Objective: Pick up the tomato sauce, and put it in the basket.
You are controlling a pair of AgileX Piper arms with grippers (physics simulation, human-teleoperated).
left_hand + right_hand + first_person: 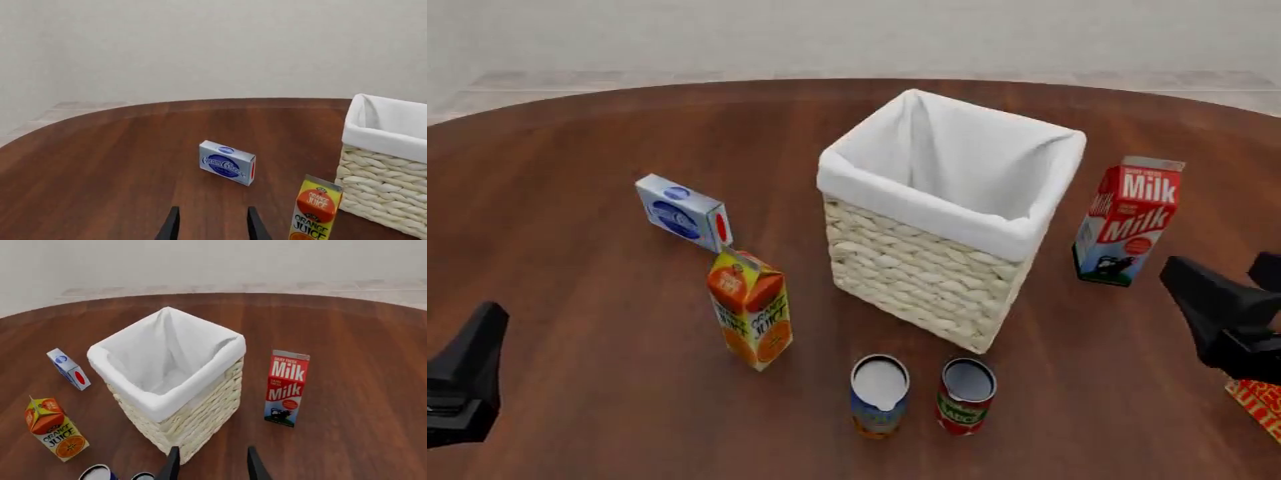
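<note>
The tomato sauce (966,396) is a small can with a red label and green band, standing upright on the table just in front of the basket (921,270). The basket is tall woven wicker with a white cloth lining, and nothing shows inside it. My left gripper (481,335) hovers at the near left, far from the can, its fingers open and empty in the left wrist view (212,225). My right gripper (1214,280) hovers at the near right, well away from the can, also open and empty (210,465). The basket (200,415) stands left of centre in the right wrist view.
A blue and orange can (878,395) stands right beside the tomato sauce on its left. An orange juice carton (750,308) and a cream cheese box (683,212) sit left of the basket. A milk carton (1126,220) stands to its right. A red box (1261,405) lies at the near right edge.
</note>
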